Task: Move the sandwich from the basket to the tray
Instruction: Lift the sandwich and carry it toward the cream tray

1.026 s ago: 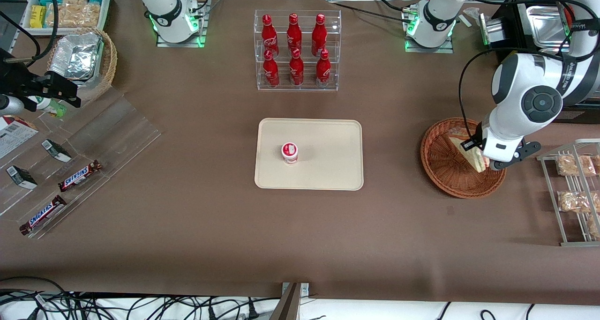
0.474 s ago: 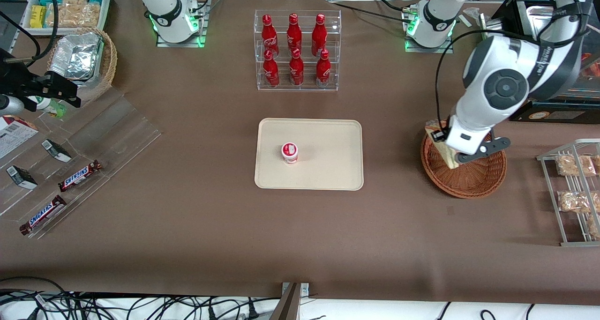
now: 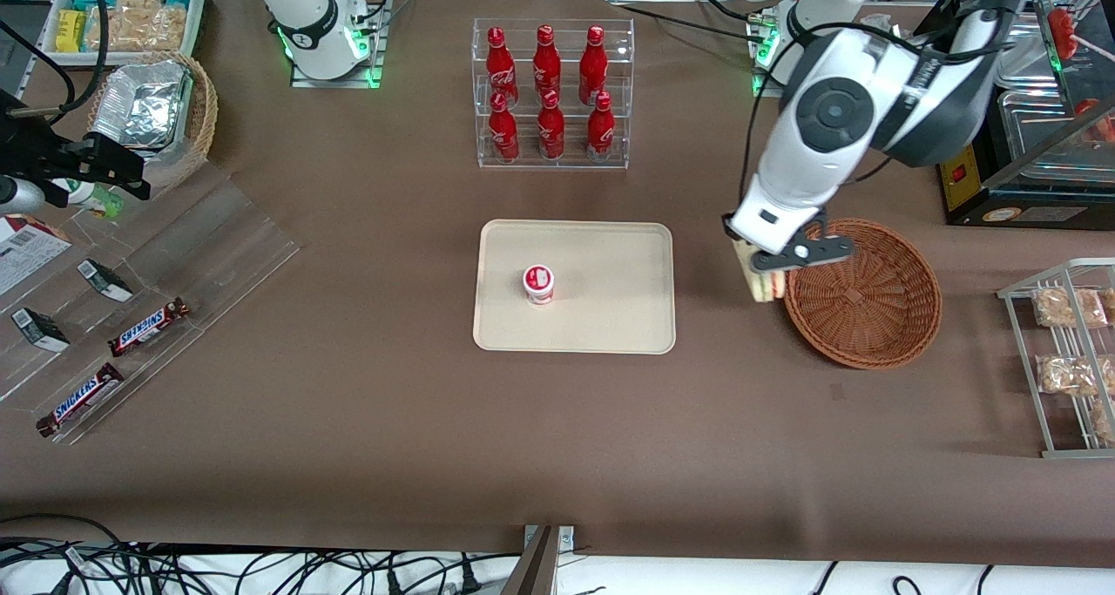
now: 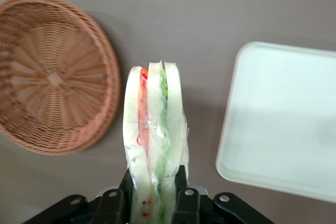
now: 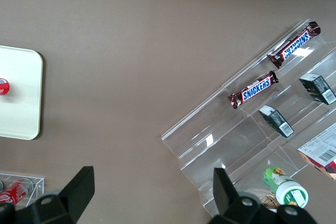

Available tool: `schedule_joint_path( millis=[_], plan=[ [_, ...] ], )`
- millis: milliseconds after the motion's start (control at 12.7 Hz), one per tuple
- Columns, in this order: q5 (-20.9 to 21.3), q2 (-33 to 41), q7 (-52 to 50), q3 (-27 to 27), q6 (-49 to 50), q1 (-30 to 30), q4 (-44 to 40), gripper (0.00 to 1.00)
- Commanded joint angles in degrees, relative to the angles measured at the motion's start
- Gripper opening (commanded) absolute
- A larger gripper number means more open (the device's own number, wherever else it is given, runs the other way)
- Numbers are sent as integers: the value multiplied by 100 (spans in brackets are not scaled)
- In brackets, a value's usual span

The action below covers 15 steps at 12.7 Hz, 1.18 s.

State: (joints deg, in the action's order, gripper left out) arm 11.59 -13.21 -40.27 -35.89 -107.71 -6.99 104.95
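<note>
i am watching the left arm's two-finger gripper (image 3: 766, 274) hanging in the air between the round reddish-brown woven wicker basket (image 3: 880, 316) and the flat cream-beige rectangular tray (image 3: 610, 316). its fingers (image 4: 181, 195) are pinching the triangular wedge of pale bread in clear wrap (image 4: 155, 135) by its wide end, one finger on each bread face, with the green and red filling edge showing between them. the sandwich (image 3: 760, 283) is hanging just off the basket rim, over bare brown table, clear of both basket and tray. the basket is showing nothing inside it.

i am judging the pick as done and the carry as roughly half run. what is left: crossing the gap to the tray, lowering, letting go. a small red-and-white lidded cup (image 3: 538, 283) is standing on the tray, so i am reckoning the open tray area nearer the basket suits the drop best.
</note>
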Motion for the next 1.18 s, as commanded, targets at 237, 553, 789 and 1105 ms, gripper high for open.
schedule_joint_path(
  millis=[237, 553, 789, 1105],
  plan=[
    [18, -883, -429, -181, 92, 864, -860, 33],
    [509, -1614, -1079, -137, -407, 1411, -1205, 33],
    [738, -1886, -1184, -128, -584, 1560, -1187, 33],
    [1398, -2326, -1799, -128, -865, 1788, -1187, 33]
  ],
)
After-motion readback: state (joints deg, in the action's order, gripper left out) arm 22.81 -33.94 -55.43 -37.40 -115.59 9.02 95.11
